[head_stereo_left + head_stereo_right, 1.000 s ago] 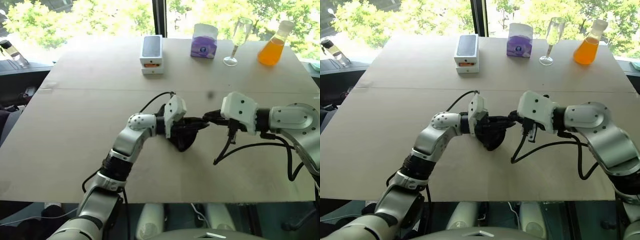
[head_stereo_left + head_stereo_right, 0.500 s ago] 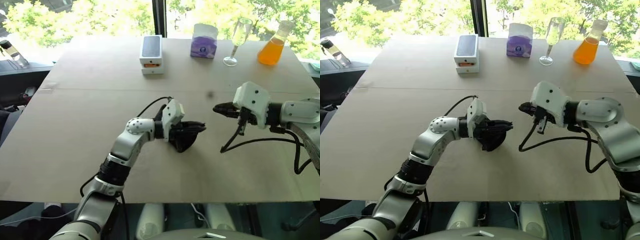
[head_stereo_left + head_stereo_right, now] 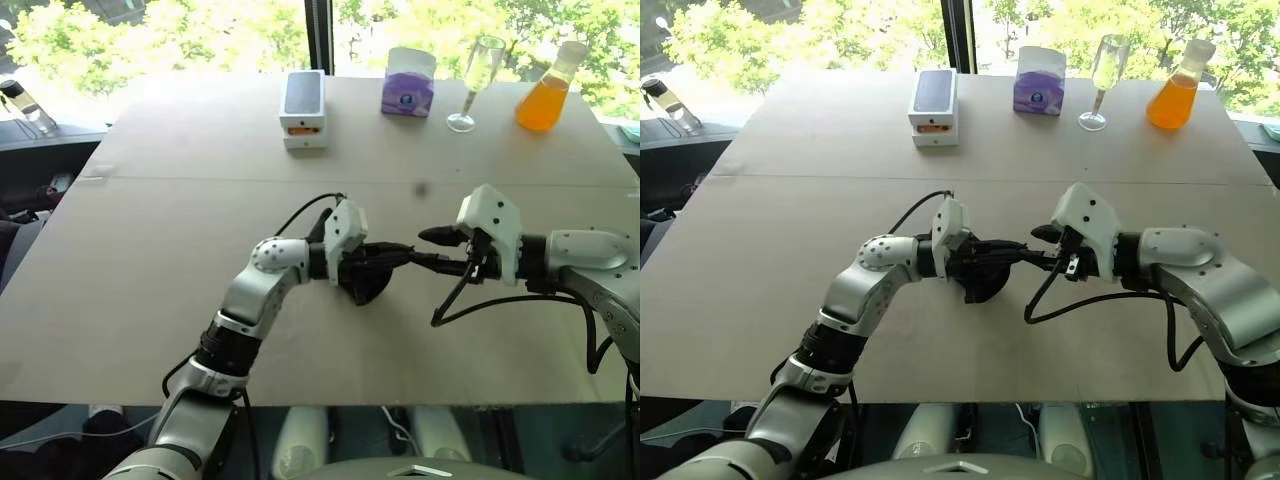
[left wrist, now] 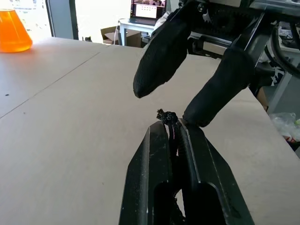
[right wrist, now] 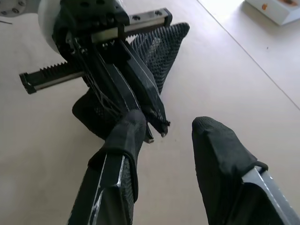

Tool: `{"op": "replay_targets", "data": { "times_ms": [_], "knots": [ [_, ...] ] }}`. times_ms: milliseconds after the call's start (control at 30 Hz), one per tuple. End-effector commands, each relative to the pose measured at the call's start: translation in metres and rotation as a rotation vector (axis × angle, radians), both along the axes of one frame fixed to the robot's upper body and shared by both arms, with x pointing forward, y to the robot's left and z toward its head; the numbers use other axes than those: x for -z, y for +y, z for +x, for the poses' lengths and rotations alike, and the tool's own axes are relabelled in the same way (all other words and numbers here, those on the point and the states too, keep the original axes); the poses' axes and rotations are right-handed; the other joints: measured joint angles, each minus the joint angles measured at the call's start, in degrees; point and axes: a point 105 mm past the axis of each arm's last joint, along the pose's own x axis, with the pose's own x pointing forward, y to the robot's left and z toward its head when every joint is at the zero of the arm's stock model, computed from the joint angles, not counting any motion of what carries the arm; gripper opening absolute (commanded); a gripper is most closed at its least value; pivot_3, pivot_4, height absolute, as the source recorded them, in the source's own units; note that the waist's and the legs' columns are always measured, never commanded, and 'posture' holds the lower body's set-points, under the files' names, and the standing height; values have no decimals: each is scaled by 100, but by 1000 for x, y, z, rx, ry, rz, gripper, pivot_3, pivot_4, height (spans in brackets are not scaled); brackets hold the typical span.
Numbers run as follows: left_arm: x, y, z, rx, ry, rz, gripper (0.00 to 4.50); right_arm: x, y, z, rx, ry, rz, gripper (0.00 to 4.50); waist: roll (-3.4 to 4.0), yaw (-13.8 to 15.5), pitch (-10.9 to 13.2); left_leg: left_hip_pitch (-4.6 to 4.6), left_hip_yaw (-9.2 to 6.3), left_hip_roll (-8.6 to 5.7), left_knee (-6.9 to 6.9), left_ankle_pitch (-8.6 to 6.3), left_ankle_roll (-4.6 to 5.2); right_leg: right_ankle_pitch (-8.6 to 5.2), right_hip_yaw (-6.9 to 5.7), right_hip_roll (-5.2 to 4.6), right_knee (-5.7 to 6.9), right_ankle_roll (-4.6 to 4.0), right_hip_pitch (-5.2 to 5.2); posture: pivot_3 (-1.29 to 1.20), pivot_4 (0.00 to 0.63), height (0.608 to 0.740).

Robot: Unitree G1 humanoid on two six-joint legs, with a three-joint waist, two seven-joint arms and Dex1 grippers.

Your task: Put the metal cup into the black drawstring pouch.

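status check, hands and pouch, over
Left hand shut on the black drawstring pouch, held above the table. Right hand open at the left fingertips. Nothing in the way.

Head stereo pair: high, looking forward and down across table (image 3: 150, 250) toward window; both eyes share whole tabletop, far-edge tissue box (image 3: 408, 83), stemmed glass (image 3: 1100, 78), orange flask (image 3: 545, 92) and both arms, right eye offset slightly sideways. Left wrist view: very close, low over tabletop, facing along left gripper (image 4: 174, 133) toward right gripper (image 4: 187, 91), orange flask in far corner. Right wrist view: equally close, angled down along right gripper, facing back at left gripper (image 5: 154, 119) and black drawstring pouch (image 5: 154, 47). Wrist views opposed, sharing spot where fingertips meet; same spot sits mid-table in head views.
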Motion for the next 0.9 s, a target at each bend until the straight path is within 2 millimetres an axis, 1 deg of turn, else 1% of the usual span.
{"op": "replay_targets", "data": {
  "times_ms": [33, 167, 267, 367, 500, 633, 767, 900],
  "knots": [
    [-15, -2, -7, 32, -57, -37, 0, -3, -2, 0, -17, -51, -21, 1826, 0, 0, 0, 0, 0, 0, 0, 0, 0, 0, 0, 0, 0, 0, 0, 0, 150, 737],
    [-14, -2, -7, 34, -56, -37, 0, 2, -2, 2, -28, -54, -32, 1826, 0, 0, 0, 0, 0, 0, 0, 0, 0, 0, 0, 1, 0, 0, 0, 0, 150, 737],
    [-13, -3, -7, 37, -56, -36, 0, 4, 0, 1, -40, -38, -5, 1826, 0, 4, 0, 0, 0, 0, 0, 0, 0, 0, 0, 1, 0, 0, 0, 0, 150, 737],
    [-13, -3, -8, 43, -61, -35, 0, 4, 0, -3, -42, 54, 86, 1826, 0, 1, 0, 0, 0, 0, 0, 1, -1, 0, 0, 1, 0, 0, 0, 0, 150, 737],
    [-12, -2, -8, 47, -67, -30, 0, -3, -16, -2, 22, 191, 222, 1826, 0, 8, 0, -2, -1, 1, 2, 1, -1, 1, -1, -1, 0, 0, 1, 0, 150, 737],
    [-10, -2, -7, 47, -72, -26, 0, -15, -21, -5, 36, 283, 338, 1826, 0, 5, 0, 0, -1, 1, 2, -7, 13, 1, 0, -2, 0, 0, 1, 0, 150, 737],
    [-10, -1, -7, 47, -76, -26, 0, -15, -16, -8, 46, 312, 364, 1826, 0, -4, 0, 1, -1, 2, 1, -8, 14, 1, 1, 1, 2, 0, 1, 0, 150, 737],
    [-10, 0, -6, 45, -76, -28, 0, -16, -5, -10, 44, 333, 420, 1826, 0, 0, 0, 1, 0, 1, 2, -8, 15, 1, 2, 1, 2, 0, 1, 0, 150, 737]
  ]
}}
